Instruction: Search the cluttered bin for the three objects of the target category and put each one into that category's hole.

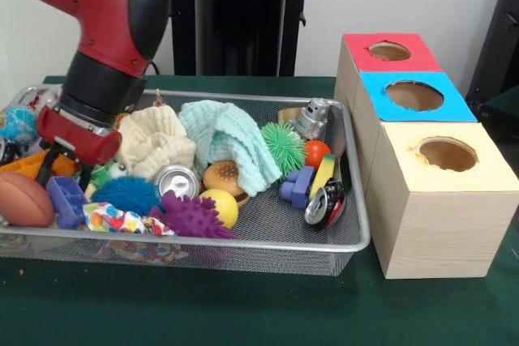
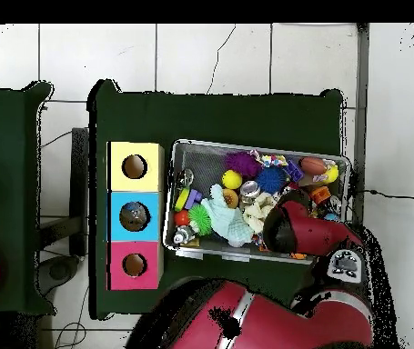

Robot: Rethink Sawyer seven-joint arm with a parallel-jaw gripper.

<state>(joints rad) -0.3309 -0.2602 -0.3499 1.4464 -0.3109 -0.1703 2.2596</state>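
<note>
The wire mesh bin (image 1: 243,242) sits on the green table, full of toys and cloths; it also shows in the overhead view (image 2: 237,144). My gripper (image 1: 65,174) is down in the bin's left end, open, its two dark fingers apart over orange and green items just behind a purple block (image 1: 65,198). I see nothing held. Three wooden boxes stand to the bin's right, each with a round hole: red top (image 1: 389,53), blue top (image 1: 415,96), pale yellow top (image 1: 448,154). In the overhead view my arm (image 2: 292,227) covers the gripper.
The bin holds a brown football (image 1: 23,198), blue spiky ball (image 1: 126,194), purple spiky ball (image 1: 190,216), yellow ball (image 1: 220,206), toy burger (image 1: 225,177), silver can (image 1: 177,180), cream cloth (image 1: 154,139), teal cloth (image 1: 227,139), green spiky ball (image 1: 284,146) and toy robot (image 1: 312,117).
</note>
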